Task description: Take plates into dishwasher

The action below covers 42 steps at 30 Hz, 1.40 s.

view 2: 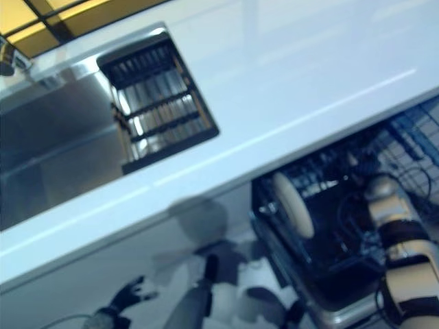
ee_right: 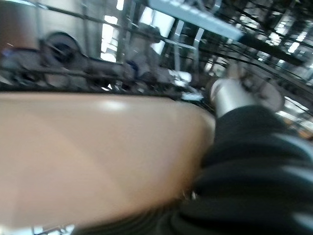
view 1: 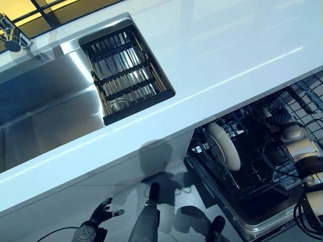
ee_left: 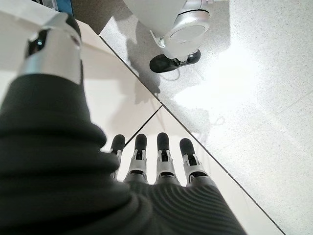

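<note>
One plate stands upright in the dishwasher rack, and the sink rack looks empty (so little seems left). The right hand holds a second plate against its palm inside the dishwasher, but I cannot tell how its fingers lie. The left hand hangs low with straight fingers.

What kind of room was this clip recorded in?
Most likely a home kitchen: a steel sink with a dark drying rack set in a white counter, and an open dishwasher below with a plate racked inside.
</note>
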Motion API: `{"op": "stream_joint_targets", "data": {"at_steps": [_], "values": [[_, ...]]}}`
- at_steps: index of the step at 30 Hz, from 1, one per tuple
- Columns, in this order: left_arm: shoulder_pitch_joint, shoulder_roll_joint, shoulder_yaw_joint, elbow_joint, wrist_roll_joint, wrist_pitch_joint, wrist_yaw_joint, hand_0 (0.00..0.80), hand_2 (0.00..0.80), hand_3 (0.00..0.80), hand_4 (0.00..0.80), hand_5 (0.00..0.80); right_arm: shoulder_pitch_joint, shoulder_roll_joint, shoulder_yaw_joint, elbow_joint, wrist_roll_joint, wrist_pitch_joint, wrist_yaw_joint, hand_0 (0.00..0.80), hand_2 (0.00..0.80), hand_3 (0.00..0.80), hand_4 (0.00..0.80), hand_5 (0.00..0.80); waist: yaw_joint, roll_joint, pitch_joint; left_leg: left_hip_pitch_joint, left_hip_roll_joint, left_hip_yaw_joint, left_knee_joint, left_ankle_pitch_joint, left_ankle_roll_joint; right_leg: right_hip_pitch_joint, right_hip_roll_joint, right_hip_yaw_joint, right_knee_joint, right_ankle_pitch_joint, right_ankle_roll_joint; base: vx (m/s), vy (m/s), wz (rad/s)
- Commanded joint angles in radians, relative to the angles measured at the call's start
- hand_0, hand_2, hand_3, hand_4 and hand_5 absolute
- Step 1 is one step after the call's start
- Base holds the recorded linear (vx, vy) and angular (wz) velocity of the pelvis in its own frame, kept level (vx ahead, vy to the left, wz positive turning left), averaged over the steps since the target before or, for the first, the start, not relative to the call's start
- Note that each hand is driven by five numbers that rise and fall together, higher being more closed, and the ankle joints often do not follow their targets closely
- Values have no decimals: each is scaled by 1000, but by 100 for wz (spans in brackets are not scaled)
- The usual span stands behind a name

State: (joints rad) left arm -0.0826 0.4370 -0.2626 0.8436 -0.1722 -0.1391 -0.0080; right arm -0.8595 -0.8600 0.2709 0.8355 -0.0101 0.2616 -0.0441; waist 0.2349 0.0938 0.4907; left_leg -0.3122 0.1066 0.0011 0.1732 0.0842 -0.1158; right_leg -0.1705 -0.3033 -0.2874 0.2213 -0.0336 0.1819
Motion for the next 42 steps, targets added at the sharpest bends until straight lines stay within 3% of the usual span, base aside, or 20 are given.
{"op": "stream_joint_targets", "data": {"at_steps": [1,15,25,42], "values": [[0,31,-42,-16,-30,2,7,0,0,0,0,0,-40,-51,30,-1,-26,-14,-12,0,0,0,0,0,17,18,9,-50,-7,-27,-47,77,30,9,-14,-17,134,-47,-58,0,0,0],[-1,30,-33,-4,-21,10,4,0,0,0,0,0,-13,-62,3,-56,-11,-10,-37,0,0,0,0,0,8,-1,-3,-36,-2,-17,-65,76,30,23,-2,-14,101,-36,-52,0,0,0],[-1,31,-26,14,-9,5,8,0,0,0,0,0,32,-60,-56,-125,59,-48,-76,0,0,0,0,0,-4,-28,-16,-21,11,-10,-78,74,30,43,21,-12,61,-20,-49,0,0,0],[43,20,59,66,36,11,31,0,0,0,0,0,358,-24,-336,-566,142,-83,-19,0,0,0,0,0,-81,-110,-83,55,46,30,-125,61,16,121,71,17,-46,0,-36,-1,-7,-5]]}}
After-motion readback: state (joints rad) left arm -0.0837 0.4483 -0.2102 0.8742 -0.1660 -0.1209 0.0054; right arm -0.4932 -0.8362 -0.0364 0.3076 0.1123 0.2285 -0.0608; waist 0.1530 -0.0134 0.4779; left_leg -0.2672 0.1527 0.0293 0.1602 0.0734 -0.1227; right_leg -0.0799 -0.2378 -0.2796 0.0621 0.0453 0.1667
